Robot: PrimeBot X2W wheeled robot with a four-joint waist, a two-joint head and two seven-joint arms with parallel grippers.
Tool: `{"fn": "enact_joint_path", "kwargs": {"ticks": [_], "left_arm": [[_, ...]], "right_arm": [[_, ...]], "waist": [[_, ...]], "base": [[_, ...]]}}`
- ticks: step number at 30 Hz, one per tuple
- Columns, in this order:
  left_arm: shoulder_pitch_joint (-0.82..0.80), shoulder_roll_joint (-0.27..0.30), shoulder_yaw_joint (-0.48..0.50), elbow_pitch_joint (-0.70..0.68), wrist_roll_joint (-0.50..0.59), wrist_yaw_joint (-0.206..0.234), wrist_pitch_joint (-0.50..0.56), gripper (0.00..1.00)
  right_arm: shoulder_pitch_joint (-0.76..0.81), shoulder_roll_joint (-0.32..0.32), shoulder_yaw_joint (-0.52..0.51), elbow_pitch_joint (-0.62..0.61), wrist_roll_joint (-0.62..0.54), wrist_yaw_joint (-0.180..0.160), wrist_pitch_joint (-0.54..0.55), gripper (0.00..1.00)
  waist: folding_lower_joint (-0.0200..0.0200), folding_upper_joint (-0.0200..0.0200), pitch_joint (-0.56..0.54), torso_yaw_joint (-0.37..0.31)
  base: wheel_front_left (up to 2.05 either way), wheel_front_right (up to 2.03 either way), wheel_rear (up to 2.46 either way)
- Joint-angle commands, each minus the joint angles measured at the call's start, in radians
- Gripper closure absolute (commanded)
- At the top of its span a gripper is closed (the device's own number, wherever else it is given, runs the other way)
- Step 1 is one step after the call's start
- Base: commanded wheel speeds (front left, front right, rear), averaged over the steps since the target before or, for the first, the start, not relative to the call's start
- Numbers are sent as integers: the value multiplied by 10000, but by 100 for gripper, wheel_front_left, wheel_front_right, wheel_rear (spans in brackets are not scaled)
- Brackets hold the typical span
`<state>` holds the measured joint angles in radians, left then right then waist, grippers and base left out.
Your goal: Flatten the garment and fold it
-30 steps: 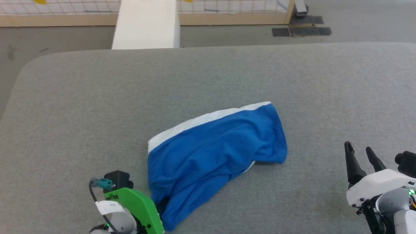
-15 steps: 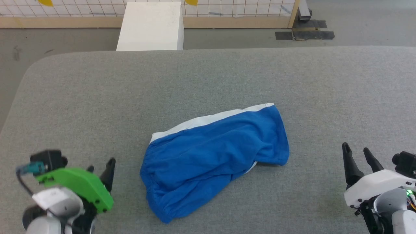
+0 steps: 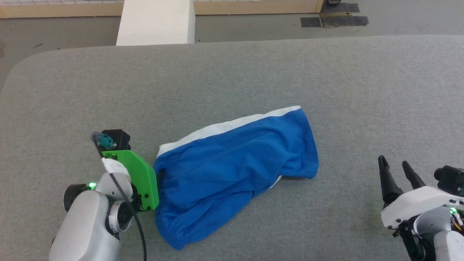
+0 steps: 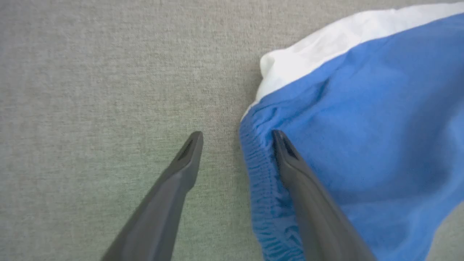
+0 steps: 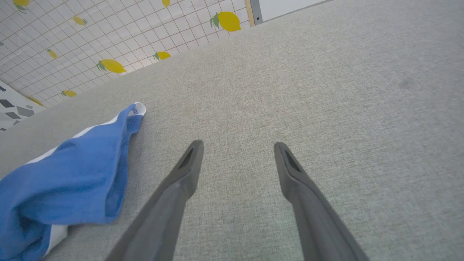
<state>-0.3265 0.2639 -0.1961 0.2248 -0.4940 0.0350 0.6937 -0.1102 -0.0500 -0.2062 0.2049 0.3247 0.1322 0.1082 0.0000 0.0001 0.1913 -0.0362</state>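
The garment [image 3: 235, 156] is a rumpled pair of royal-blue shorts with a white trim band along its far edge, lying mid-table. In the left wrist view my left gripper [image 4: 236, 136] is open and points down at the gathered waistband [image 4: 261, 181]. One finger [image 4: 290, 163] is over the blue cloth, the other over bare table. From the head, its green mount [image 3: 139, 177] hides the fingers beside the shorts' left edge. My right gripper [image 3: 392, 161] stands open and holds nothing, well right of the shorts [image 5: 72, 170].
The grey fabric-covered table [image 3: 232, 72] has a rounded far-left corner. Beyond its far edge stand a white box [image 3: 156, 21] and dark floor mats [image 3: 333, 20]. A lemon-patterned tiled wall [image 5: 112, 65] shows in the right wrist view.
My left gripper swung out to the left, away from the shorts, then came back to their left waistband edge. The head camera shifted. The right arm stayed put.
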Motion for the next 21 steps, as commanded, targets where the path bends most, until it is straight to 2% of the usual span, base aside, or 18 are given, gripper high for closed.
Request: {"fn": "enact_joint_path", "kwargs": {"ticks": [1,5,6,7,11,15,18,21], "left_arm": [[-192,7,-55,262,115,-76,-76,0],[-183,-156,-200,966,18,-217,-168,0],[-159,-200,-226,1086,-41,-291,-211,56],[-148,-253,-204,1120,-118,-361,-338,100],[-72,-472,29,1029,-411,-514,-1092,100],[163,-641,495,457,-710,-452,-1990,100],[394,-765,722,-233,-798,-356,-2556,100],[573,-874,774,-892,-827,-298,-2833,100]], "right_arm": [[-145,-3,6,5,-10,-15,-74,0],[-124,-3,-29,-25,-23,-15,-119,0],[-120,-3,-29,-32,-28,-15,-125,0],[-112,-3,-35,-39,-40,-15,-128,0],[-234,-3,175,-280,-204,-15,28,0],[-1008,-3,771,-840,-796,-15,739,0],[-2101,-3,1423,-883,-1309,-15,1921,0],[-3255,-3,1946,-323,-1816,-15,3143,0]], "waist": [[0,-1,92,-100],[0,-1,170,-159],[0,-1,179,-167],[0,-1,184,-163],[0,-1,171,-84],[0,-1,153,-47],[0,-1,247,38],[0,-1,473,190]], "base": [[0,0,0],[0,0,0],[0,0,0],[0,0,0],[0,0,0],[0,0,0],[0,0,0],[0,0,0]]}}
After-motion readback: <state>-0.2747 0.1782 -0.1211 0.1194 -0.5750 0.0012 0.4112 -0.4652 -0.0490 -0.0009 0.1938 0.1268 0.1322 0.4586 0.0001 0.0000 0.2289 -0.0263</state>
